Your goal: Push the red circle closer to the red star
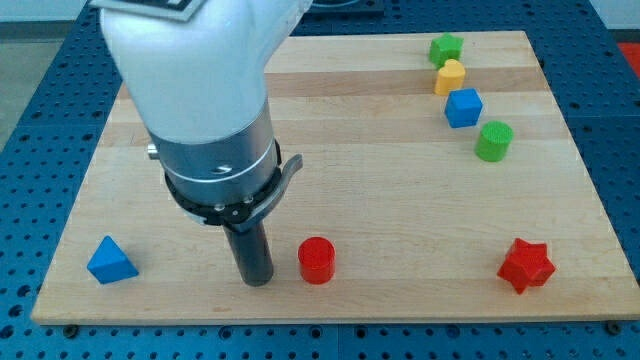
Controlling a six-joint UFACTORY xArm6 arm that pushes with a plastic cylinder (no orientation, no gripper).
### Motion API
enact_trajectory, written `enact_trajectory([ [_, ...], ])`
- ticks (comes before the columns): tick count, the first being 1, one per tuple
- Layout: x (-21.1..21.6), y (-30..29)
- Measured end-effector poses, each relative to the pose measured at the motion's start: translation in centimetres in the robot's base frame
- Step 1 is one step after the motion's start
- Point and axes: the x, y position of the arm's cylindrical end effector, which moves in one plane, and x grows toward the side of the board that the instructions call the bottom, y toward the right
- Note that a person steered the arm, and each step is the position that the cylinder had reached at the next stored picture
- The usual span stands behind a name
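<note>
The red circle [317,260] stands near the board's bottom edge, a little left of the middle. The red star [526,265] lies far to its right, near the bottom right corner. My tip [256,280] is on the board just left of the red circle, with a small gap between them. The white and grey arm body above it hides part of the board's upper left.
A blue triangle [110,261] lies at the bottom left. At the top right stand a green star [446,47], a yellow block [450,76], a blue cube [463,107] and a green circle [493,141]. The wooden board [400,190] ends just below the red blocks.
</note>
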Motion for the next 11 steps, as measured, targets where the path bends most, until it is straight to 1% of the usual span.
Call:
enact_trajectory([
  [1,0.4,0.5],
  [4,0.1,4.8],
  [6,-2.9,7.1],
  [11,-3.4,18.4],
])
